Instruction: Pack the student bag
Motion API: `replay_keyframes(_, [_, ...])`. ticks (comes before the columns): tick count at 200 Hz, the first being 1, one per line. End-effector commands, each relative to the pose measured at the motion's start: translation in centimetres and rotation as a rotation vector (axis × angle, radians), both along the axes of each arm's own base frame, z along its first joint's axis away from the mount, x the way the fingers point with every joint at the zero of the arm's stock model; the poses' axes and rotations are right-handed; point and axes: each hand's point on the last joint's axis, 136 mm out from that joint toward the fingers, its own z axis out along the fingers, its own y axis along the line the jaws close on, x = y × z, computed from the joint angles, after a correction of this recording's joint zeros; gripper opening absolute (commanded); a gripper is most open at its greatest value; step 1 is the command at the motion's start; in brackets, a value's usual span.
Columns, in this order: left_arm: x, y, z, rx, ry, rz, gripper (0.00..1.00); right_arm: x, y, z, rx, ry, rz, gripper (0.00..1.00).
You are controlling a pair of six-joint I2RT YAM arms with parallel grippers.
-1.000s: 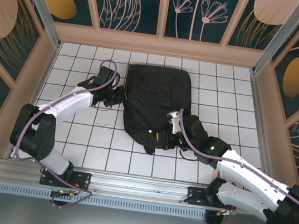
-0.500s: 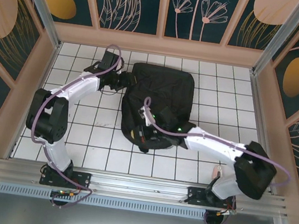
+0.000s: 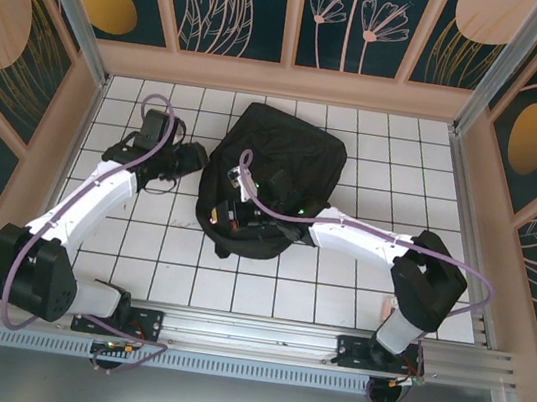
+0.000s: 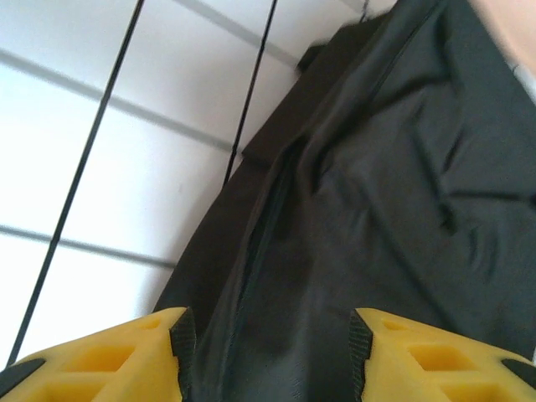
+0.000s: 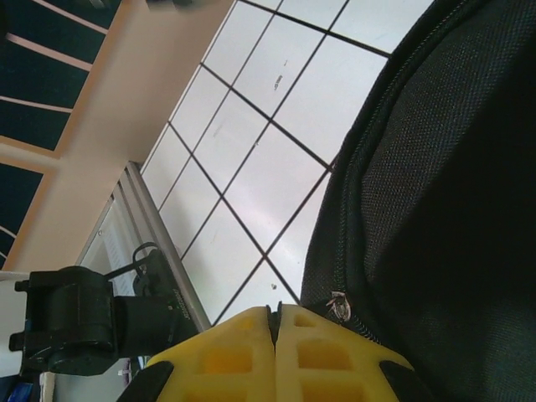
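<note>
Since a moment ago the student bag (image 3: 279, 167) has slid and turned toward the left side of the white tiled table (image 3: 368, 277), and its rounded end now points at the near left. The right arm has swept further across it, and the left arm has drawn back with its elbow lower, the fingers spreading as it went.

From above, the bag lies flat in the middle of the table, a little toward the far side, crumpled along its near edge. The left gripper (image 3: 194, 158) sits just beside the bag's left edge, pointing at it. I cannot tell from up there whether it touches the fabric. Seen from the left wrist, its two yellow fingers (image 4: 109, 352) stand clearly apart. Beyond the gap lies dark folded cloth, with a zip line (image 4: 261, 251) running along it, and nothing is clamped between the fingers.

The right arm stretches over the near part of the bag, with the right gripper (image 3: 230, 218) resting on the bag's near left corner. In the right wrist's view its yellow pads (image 5: 226, 352) are pressed tight together, and I see nothing caught between them. A small metal zip pull (image 5: 337, 303) sits just to one side of the closed tips, on the curved edge of the coarse black fabric, with bare tiles beyond it.
</note>
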Motion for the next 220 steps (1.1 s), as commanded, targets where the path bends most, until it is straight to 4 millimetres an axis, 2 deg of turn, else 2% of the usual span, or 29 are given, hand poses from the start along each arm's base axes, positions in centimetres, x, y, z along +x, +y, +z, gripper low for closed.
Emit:
replay_keyframes(1, [-1.5,-0.8,-1.8,-0.030,0.066,-0.021,0.54,0.2,1.2,2.0,0.080,-0.017,0.023,0.00])
replay_keyframes(30, [-1.8,-1.6,-3.3,-0.014,0.096,-0.046,0.53,0.0,1.2,1.8,0.082,-0.006,0.026,0.00])
replay_keyframes(33, [-2.3,-1.5,-4.2,-0.004,0.116,-0.047,0.53,0.0,1.2,1.8,0.082,-0.005,0.026,0.00])
replay_keyframes(47, [-2.5,-1.5,-5.0,0.000,0.125,-0.052,0.50,-0.1,1.2,1.8,0.083,-0.004,0.027,0.00])
replay_keyframes(103, [-1.9,-2.5,-6.1,-0.027,0.122,-0.080,0.34,-0.5,1.2,1.5,0.088,0.009,0.038,0.00])
replay_keyframes(131, [-0.9,-1.7,-5.3,0.026,0.092,-0.054,0.05,-0.7,0.9,1.2,0.083,0.023,0.034,0.00])
replay_keyframes(140, [-0.6,-1.2,-4.8,0.054,0.076,-0.043,0.00,-0.9,0.9,1.1,0.081,0.031,0.037,0.00])
replay_keyframes(149, [-0.7,-0.6,-5.0,0.089,0.078,-0.032,0.00,-1.2,0.8,0.9,0.073,0.042,0.044,0.00])
replay_keyframes(153, [0.1,-0.6,-3.7,0.093,0.045,-0.029,0.00,-1.3,0.8,0.8,0.070,0.047,0.047,0.00])
replay_keyframes(179, [0.7,0.6,-2.6,0.167,0.009,-0.006,0.00,-2.5,0.2,0.1,0.042,0.063,0.063,0.00])
replay_keyframes(220, [1.0,1.9,-2.3,0.217,-0.005,0.021,0.00,-4.1,-2.0,-1.8,-0.020,0.097,0.061,0.00])
